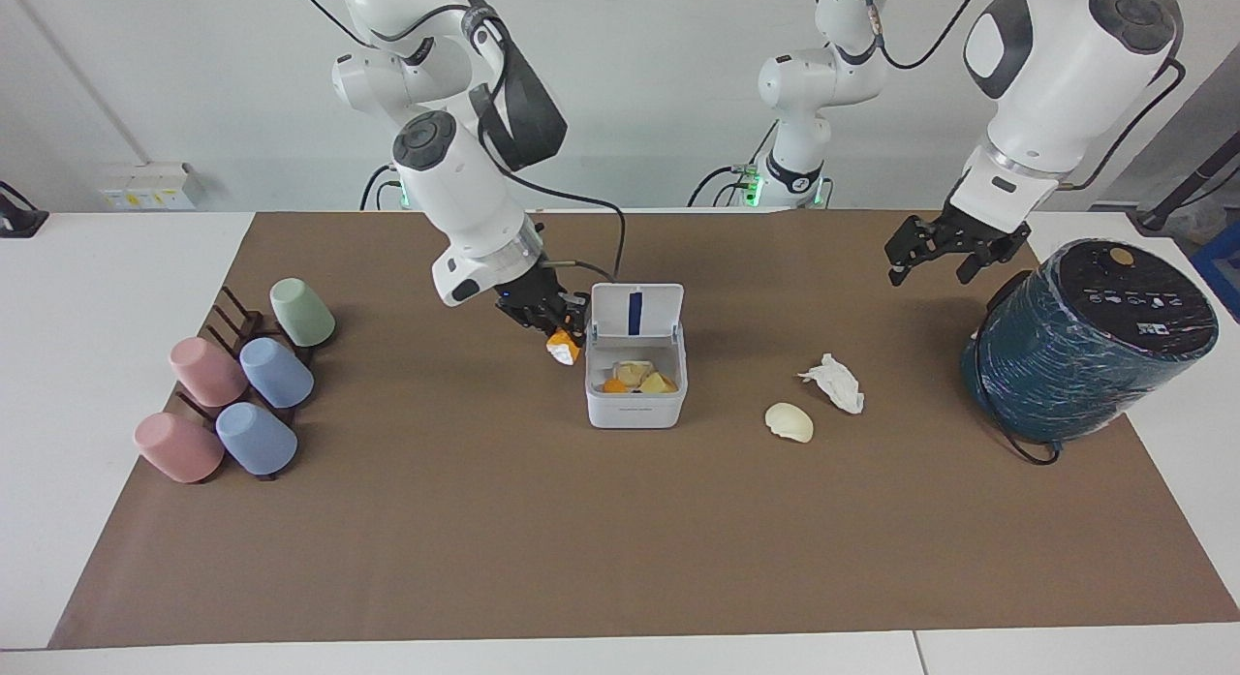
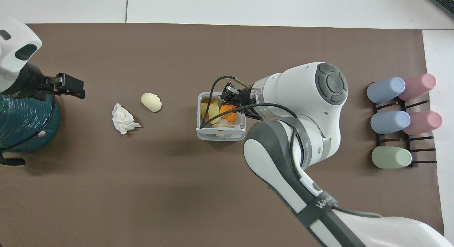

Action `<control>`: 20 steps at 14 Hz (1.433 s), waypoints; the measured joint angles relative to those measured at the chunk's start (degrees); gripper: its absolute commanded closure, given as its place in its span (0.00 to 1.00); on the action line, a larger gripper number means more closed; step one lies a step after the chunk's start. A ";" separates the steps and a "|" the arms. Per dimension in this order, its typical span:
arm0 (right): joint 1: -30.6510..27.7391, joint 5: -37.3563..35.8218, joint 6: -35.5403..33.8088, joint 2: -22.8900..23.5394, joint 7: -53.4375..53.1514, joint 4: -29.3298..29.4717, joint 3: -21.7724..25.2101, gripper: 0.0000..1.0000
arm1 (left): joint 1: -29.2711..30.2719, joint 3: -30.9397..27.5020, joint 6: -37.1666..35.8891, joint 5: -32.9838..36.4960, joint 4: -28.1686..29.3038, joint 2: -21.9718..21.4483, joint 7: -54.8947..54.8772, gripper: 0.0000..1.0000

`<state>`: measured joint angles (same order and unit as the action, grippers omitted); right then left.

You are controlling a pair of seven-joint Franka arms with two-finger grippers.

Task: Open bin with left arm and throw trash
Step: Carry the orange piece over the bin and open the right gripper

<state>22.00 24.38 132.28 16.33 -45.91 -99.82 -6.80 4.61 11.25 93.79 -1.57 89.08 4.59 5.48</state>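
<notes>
In the facing view the white bin [image 1: 635, 384] sits on the brown mat [image 1: 620, 559] at mid-table, its hinged lid [image 1: 636, 316] standing upright with a blue strip down its inside. Peel scraps, orange and pale yellow, lie inside the bin. The right gripper [image 1: 560, 338] hangs in the air right beside the bin's wall, at the lid's edge on the right arm's side, its fingers pinched on an orange peel [image 1: 562, 349] whose pale tip points downward. A cream peel piece [image 1: 790, 422] and a crumpled white tissue [image 1: 833, 382] lie on the mat toward the left arm's end, near each other but apart, the tissue nearer the robots. The left gripper [image 1: 938, 259] waits in the air with its fingers spread and holding nothing, just beside the teal wrapped cylinder [image 1: 1090, 338]. Five pastel cups [image 1: 232, 389] rest on a dark rack at the right arm's end

In the overhead view the right gripper [image 2: 230, 103] covers the bin [image 2: 221, 133] at the corner toward the right arm's end, the orange peel [image 2: 228, 112] under it overlapping the scraps inside. The tissue [image 2: 124, 118] and cream peel piece [image 2: 151, 101] lie between the bin and the left gripper [image 2: 76, 90], which stands spread beside the cylinder [image 2: 25, 124]
</notes>
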 measured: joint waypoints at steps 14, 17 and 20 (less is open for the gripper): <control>1.88 0.05 1.80 1.78 -1.92 -1.50 0.10 0.00 | 0.00 0.05 0.92 0.00 0.31 -0.02 -0.04 0.00; 1.66 -1.65 2.42 1.40 -0.96 -1.03 0.56 0.00 | 0.00 0.10 1.06 0.00 0.59 -0.03 -0.04 0.00; -0.77 -13.90 2.62 0.36 1.09 0.05 1.02 0.00 | -0.04 0.20 1.18 0.00 1.08 -0.04 -0.04 0.00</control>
<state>21.23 10.48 134.90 16.69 -44.82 -99.78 -5.78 4.57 11.44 94.97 -1.57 90.16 4.55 5.43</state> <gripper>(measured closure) 0.000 0.000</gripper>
